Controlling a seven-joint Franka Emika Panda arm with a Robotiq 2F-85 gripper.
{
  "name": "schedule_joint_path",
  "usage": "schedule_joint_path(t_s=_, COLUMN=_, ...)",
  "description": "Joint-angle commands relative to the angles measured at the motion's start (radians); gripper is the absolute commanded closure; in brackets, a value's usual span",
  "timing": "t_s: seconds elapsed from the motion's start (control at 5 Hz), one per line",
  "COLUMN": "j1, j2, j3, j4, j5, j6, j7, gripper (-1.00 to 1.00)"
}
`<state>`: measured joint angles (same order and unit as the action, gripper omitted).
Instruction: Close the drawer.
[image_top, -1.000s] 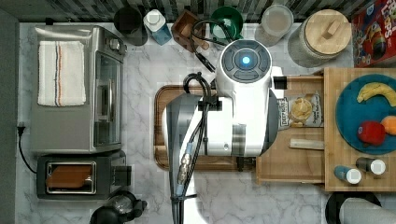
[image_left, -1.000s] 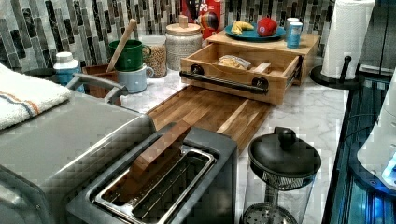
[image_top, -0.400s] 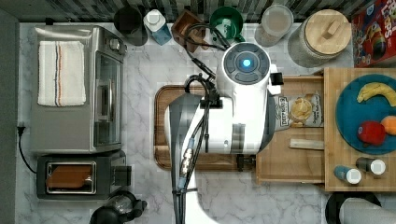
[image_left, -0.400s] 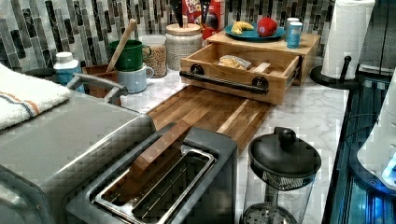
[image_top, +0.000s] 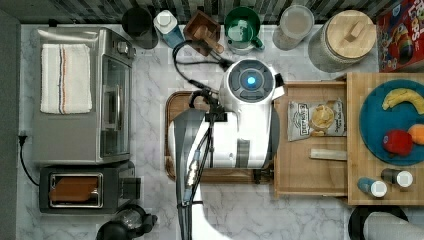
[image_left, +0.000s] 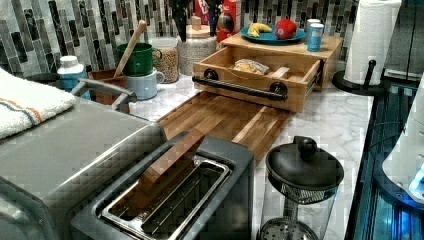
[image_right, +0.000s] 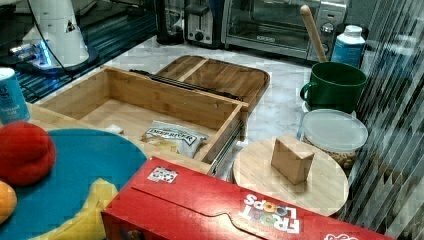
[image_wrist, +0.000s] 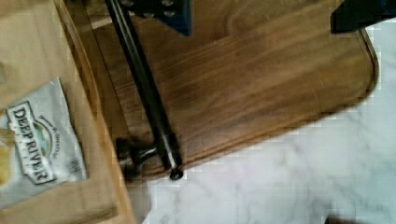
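Beside the dark board (image_top: 180, 102), pale-wood drawer (image_top: 310, 170) pulled open, chip bag (image_top: 316, 119) inside, hand (image_wrist: 261, 18) state unclear.

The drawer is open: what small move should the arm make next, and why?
Probably lower the gripper to the height of the black handle bar, in front of the drawer, before pushing it inward. It is pulled out over the dark board, the chip bag lies flat inside, and the open gripper hangs well above the bar.
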<state>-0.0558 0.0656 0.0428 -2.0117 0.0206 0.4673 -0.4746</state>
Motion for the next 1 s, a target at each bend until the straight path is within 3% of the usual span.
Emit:
schedule_joint_path(t_s=0.2, j1=0.049, j2=0.005, j3=0.068, j4=-0.158, j5=0.068, j6=0.131, j7=-0.163, gripper=1.0)
schedule_joint_path(t_s=0.4, j1=0.03, j2=0.044, j3=0.076, j4=-0.168, j5=0.059, j6=0.167, j7=-0.223, gripper=1.0)
schedule_joint_path(t_s=0.6, j1=0.03, j2=0.098, j3=0.071, j4=-0.14, j5=-0.01, j6=0.174, j7=-0.21, gripper=1.0)
schedule_joint_path(t_s=1.0, j1=0.033, j2=0.128, j3=0.036, j4=-0.192, j5=-0.145, j6=0.325, j7=-0.235, gripper=1.0)
